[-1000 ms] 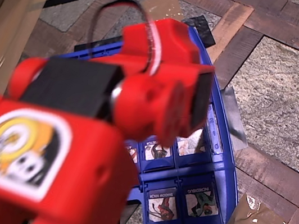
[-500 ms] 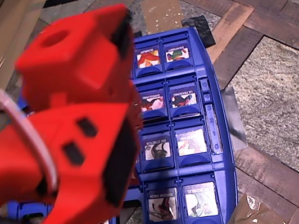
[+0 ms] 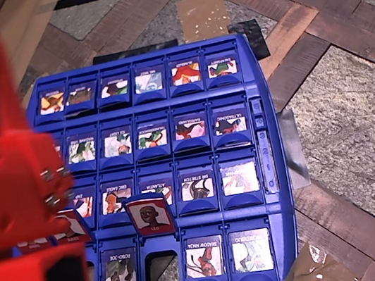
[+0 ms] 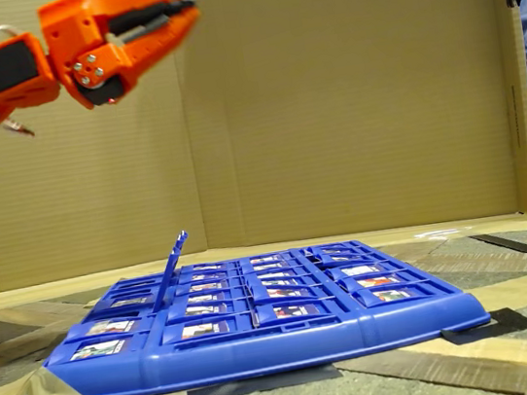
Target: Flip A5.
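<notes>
The gripper hangs in the upper left of the fixed view, high above the blue board, its jaws all but closed on nothing. A5 cannot be picked out: it probably stands among the raised red tiles at the overhead view's lower left, where the arm covers part of the row. Descending half-blind, the jaws could knock the LEO tile or another neighbour down instead.
</notes>
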Available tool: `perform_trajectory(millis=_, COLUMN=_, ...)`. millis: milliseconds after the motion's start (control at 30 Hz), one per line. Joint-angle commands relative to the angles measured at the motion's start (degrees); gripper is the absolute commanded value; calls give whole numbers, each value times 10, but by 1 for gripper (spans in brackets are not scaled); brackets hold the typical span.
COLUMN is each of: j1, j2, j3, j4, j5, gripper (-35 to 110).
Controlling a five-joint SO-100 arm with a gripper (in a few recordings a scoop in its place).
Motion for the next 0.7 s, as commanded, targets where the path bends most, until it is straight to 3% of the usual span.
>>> perform_trajectory(millis=0, j1=-22, j2=67, j3=39, j4=-91, j5=4, gripper=0)
perform_trajectory(millis=667, j1=-60, j2=153, j3=91, j4=-525, j5=3, gripper=0)
